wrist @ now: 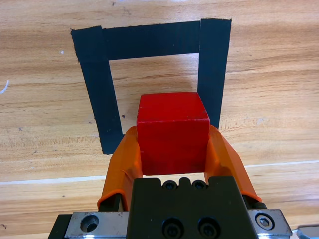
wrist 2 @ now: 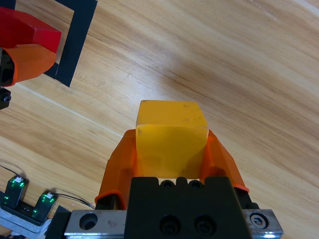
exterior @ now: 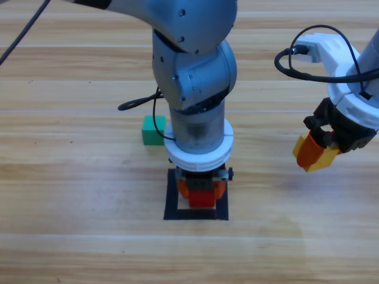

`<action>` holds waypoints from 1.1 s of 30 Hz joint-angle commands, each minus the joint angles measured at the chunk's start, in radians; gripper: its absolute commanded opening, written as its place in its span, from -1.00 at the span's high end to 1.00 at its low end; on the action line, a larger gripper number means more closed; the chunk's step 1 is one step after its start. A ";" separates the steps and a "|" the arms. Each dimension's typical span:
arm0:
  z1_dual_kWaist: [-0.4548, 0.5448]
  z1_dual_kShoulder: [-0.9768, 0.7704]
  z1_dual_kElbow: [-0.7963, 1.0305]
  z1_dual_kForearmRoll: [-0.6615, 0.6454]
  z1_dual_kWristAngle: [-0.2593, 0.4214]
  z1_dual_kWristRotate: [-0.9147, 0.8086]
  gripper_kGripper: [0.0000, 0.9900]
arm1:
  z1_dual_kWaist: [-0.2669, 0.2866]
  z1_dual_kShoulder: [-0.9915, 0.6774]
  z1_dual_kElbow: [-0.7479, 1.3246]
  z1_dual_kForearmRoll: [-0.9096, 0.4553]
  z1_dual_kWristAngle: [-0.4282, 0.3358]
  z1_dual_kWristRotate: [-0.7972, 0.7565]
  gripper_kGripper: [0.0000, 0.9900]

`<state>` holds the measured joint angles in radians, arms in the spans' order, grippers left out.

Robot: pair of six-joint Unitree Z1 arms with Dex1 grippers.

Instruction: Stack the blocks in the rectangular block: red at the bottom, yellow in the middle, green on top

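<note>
Nothing stacked yet: my left gripper (exterior: 202, 192) clamps the glossy red cube (wrist: 172, 130) over the black-tape square outline (wrist: 149, 41), right gripper (exterior: 315, 155) holds the plain yellow cube (wrist 2: 172, 144) well aside, teal-green cube (exterior: 153, 130) untouched on the wooden table (exterior: 71, 195).

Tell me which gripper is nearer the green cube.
Left. The left gripper sits over the tape square, just below-right of the green cube; the right gripper hangs far right, holding the yellow cube.

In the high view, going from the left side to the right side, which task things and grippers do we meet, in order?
green cube → left gripper holding the red cube over the black tape square → right gripper holding the yellow cube.
</note>
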<state>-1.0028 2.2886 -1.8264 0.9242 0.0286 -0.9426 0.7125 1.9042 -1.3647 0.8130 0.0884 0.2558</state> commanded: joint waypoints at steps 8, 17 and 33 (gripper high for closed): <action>0.000 0.038 0.032 -0.011 0.027 -0.012 0.75 | -0.021 0.032 0.026 -0.017 0.001 0.008 1.00; 0.000 0.055 0.013 -0.013 0.034 -0.022 0.75 | -0.021 0.033 0.027 -0.020 -0.001 0.008 1.00; 0.000 0.060 0.015 -0.036 0.036 -0.022 0.75 | -0.021 0.038 0.030 -0.025 -0.003 0.010 1.00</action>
<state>-1.0027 2.2907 -1.8091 0.8934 0.0527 -0.9582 0.7125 1.9042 -1.3517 0.8094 0.0884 0.2558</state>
